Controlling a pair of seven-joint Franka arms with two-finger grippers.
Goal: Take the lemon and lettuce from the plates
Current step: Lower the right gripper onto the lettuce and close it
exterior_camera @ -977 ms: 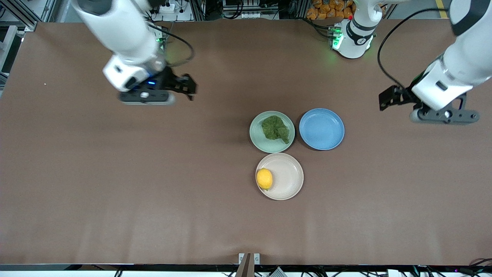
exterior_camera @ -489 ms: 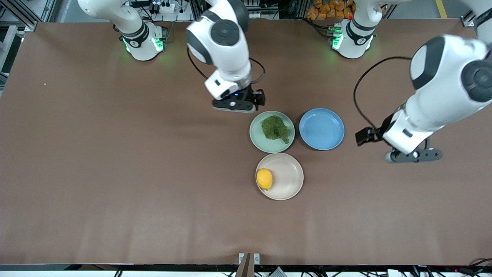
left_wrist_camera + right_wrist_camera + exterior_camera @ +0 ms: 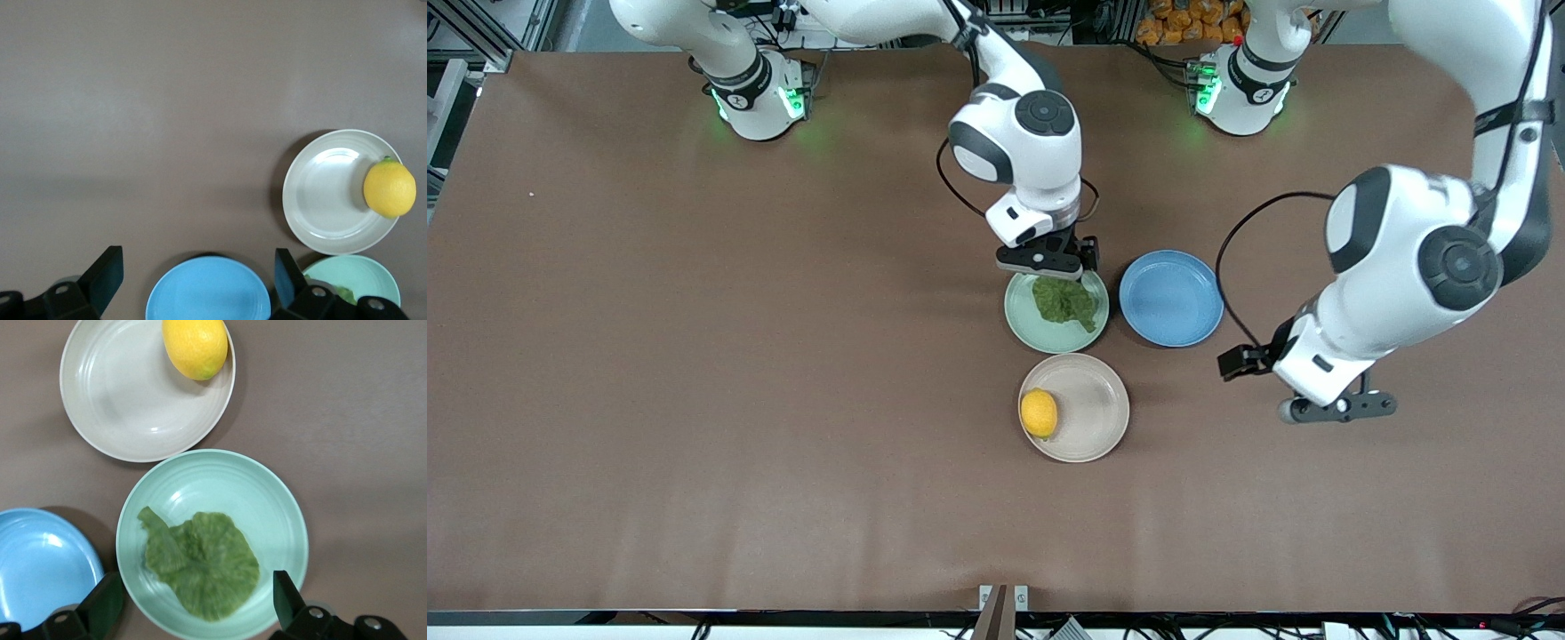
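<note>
Two grippers hang with fingers spread, seemingly ready to grasp: the right gripper over the twelve o'clock rim of the green plate holding the lettuce, the left gripper over the table at three o'clock from the cream plate, whose lemon sits at nine o'clock.

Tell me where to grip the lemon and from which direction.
Come straight down on the lemon and close across its short middle: it lies on its side at the cream plate's rim, so come from above to clear that rim, and keep off its tapered tips.
</note>
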